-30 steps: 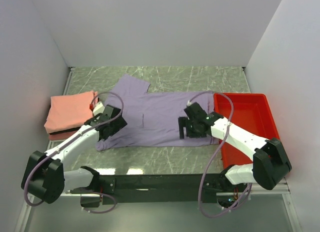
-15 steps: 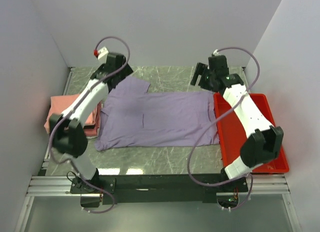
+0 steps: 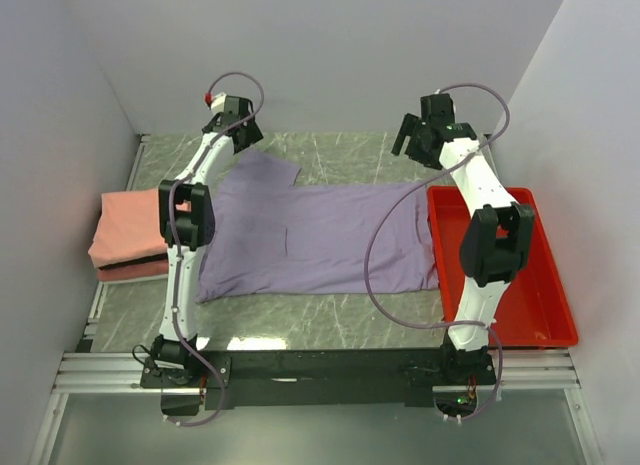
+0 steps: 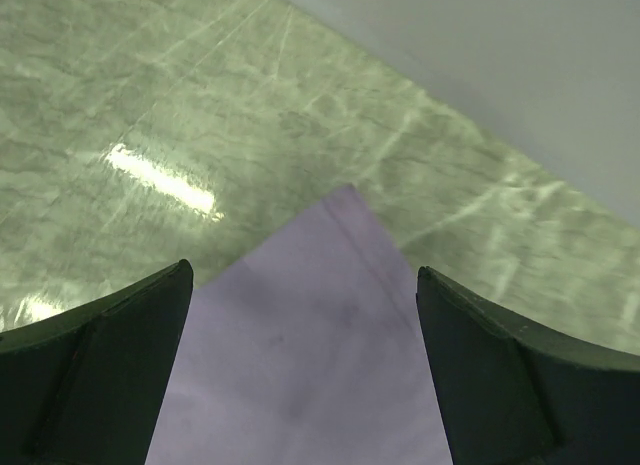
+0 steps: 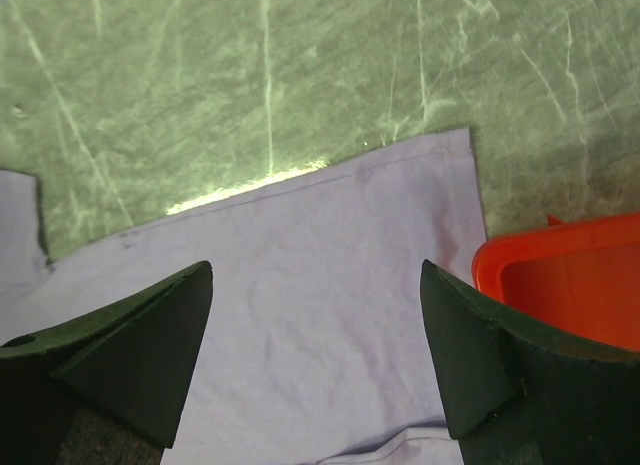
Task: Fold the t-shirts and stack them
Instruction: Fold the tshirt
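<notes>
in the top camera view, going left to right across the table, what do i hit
salmon-pink folded t-shirt → lavender t-shirt, spread flat → red tray. The two arms are left out because they reach across these things.

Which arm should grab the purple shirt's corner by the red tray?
Probably right: the right gripper, open, hangs above that corner of the purple shirt beside the red tray. The left gripper is over the sleeve.
</notes>
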You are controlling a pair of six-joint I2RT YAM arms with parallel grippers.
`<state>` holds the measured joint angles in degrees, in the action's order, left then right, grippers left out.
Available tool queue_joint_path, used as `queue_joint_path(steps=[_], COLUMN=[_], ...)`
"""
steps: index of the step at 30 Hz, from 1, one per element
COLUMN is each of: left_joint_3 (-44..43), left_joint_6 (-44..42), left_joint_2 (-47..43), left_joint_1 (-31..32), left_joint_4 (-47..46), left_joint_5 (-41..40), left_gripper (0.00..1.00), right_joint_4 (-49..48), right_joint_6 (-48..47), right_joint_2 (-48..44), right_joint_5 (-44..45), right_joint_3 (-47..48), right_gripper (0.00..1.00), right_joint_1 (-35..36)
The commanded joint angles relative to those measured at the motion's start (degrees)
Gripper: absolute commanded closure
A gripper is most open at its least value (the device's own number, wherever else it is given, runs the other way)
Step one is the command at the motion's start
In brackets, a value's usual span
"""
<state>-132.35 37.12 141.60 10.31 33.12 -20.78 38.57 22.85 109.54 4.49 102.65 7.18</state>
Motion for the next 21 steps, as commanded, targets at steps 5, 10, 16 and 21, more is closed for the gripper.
queue_joint_path(steps=[5,10,16,21], left_joint_3=[-8.69,-9.33,-11.09,-11.52], left_joint_6=[-3.03,-2.76,-2.23,-3.81], left_joint_2=[8.23,11.59,13.09,13.79], left_joint_1=[-0.20,-0.11,-0.29,-0.20], left_joint_4=[-8.51,-10.18,-8.34,-2.99], left_joint_5=[3.90,2.68,3.55,4.43], left_gripper=[0.05,0.11,0.22,0.36], right_joint_4=[-1.12,-2.96,-3.50,-4.55], right_joint_6=[-1.67,-1.41,-1.14,-0.88], right_joint_2=[0.94,-0.99,-1.87,-3.01], right_joint_5=[1.22,-0.27,-1.50,-2.21], right_joint_3=[0.37,-4.37,-6.23,-7.64], right_gripper=[0.09,0.10,0.09,0.10], right_joint_1=[-0.59,-0.59,-0.85,-0.94])
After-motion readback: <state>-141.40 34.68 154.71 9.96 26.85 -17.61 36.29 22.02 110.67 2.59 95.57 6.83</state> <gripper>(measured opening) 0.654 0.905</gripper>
